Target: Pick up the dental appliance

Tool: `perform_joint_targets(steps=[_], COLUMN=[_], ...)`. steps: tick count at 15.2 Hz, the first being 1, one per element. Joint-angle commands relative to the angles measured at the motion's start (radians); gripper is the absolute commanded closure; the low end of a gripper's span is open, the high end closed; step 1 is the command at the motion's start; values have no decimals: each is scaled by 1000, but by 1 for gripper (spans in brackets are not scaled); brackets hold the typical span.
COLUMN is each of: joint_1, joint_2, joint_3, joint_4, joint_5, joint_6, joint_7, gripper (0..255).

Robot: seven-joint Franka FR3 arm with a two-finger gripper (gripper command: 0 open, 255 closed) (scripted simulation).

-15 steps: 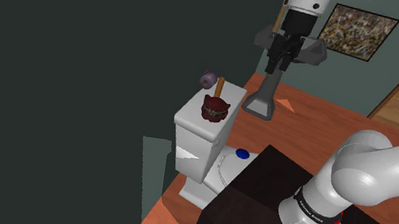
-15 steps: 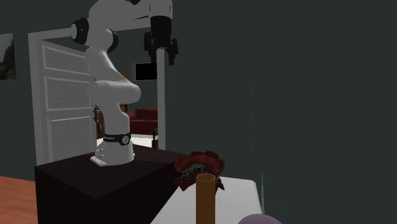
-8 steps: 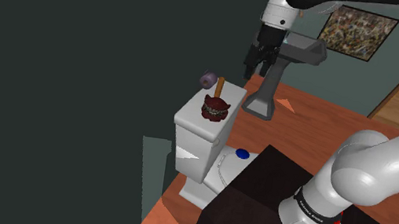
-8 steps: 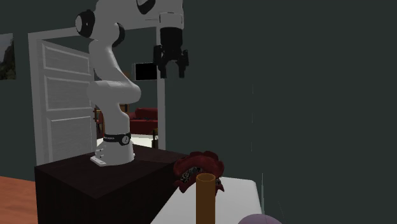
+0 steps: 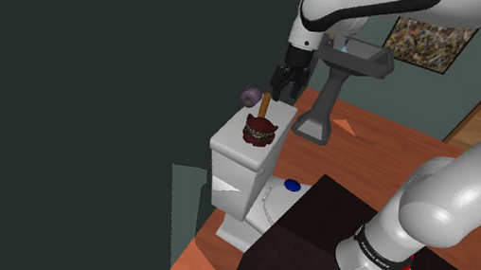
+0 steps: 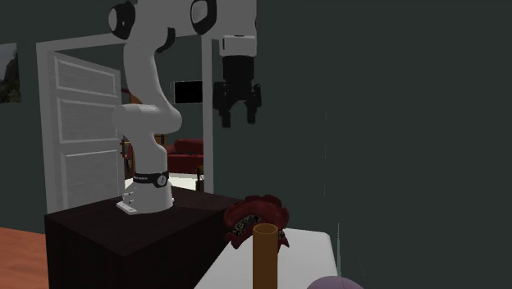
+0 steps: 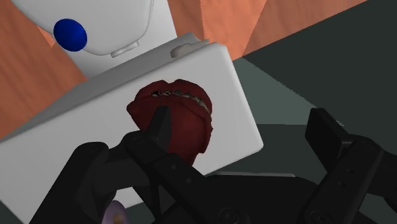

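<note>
Dental appliance [image 5: 259,133]: dark red gums with a row of small pale teeth, sitting on the white toilet tank lid [image 5: 228,140] beside a brown upright cylinder [image 5: 264,107]. Gripper [image 5: 281,91] above it, fingers spread, empty.

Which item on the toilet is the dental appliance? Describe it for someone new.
Find the white toilet against the dark wall, then its tank lid. The dental appliance there is the dark red, gum-shaped lump showing a row of teeth, unlike the upright brown post and the pale purple ball by it.
</note>
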Motion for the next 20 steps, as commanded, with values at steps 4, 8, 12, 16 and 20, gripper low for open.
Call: perform_joint_targets(steps=[4, 8, 12, 16, 20], joint_1=[-4, -13, -28, -47, -49], joint_2=[184, 338, 494, 629, 658], joint_3=[-18, -27, -31, -28, -25], joint_4=[81, 173, 286, 399, 384], joint_5=[31, 62, 96, 123, 132], joint_6=[89, 137, 167, 177, 220], joint_7=[-26, -50, -71, -84, -93], gripper=[0, 0, 0, 0, 0])
